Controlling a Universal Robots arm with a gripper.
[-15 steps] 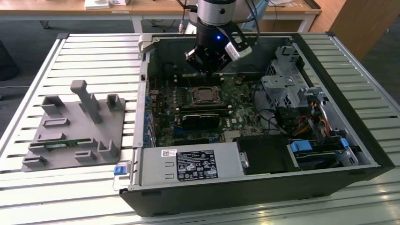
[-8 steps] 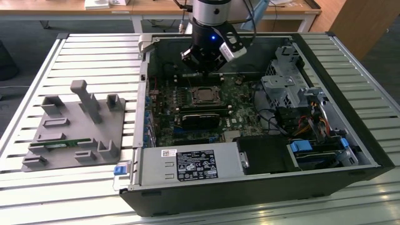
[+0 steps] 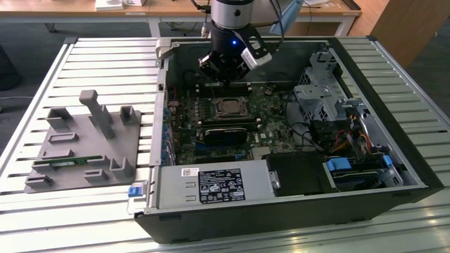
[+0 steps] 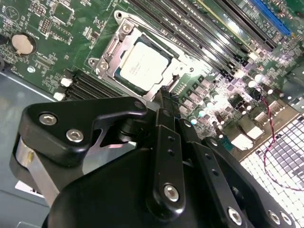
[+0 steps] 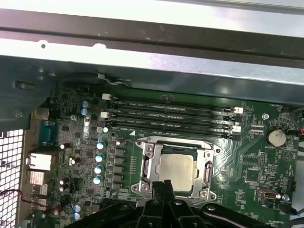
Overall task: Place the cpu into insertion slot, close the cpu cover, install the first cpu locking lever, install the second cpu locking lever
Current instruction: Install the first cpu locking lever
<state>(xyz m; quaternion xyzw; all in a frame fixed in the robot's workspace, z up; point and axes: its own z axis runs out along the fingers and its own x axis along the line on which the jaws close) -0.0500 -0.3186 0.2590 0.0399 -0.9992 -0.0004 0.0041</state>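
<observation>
We find the cpu (image 5: pixel 175 171) already seated in the slot (image 5: pixel 141 188) on the green board (image 5: pixel 251 175), inside the open case (image 3: pixel 295 213). The cover (image 5: pixel 151 161) lies flat over its edges, so the pale metal top shows through the window. The gripper (image 5: pixel 162 184) hangs low above the socket. In both wrist views its fingertips (image 4: pixel 164 97) are pressed together with nothing between them. A thin wire lever (image 4: pixel 118 15) hooks round one corner of the socket; we cannot tell whether it is latched. We judge the chip to be light, stiff and smooth-topped, with delicate contacts beneath, so if it had to be lifted we would take it by two opposite edges and never slide it. The cover is thin sheet metal on a hinge and should be pushed flat on its frame, away from the window. The lever looks springy and narrow and could slip off a fingertip, so we would bear on it near its hooked end.
</observation>
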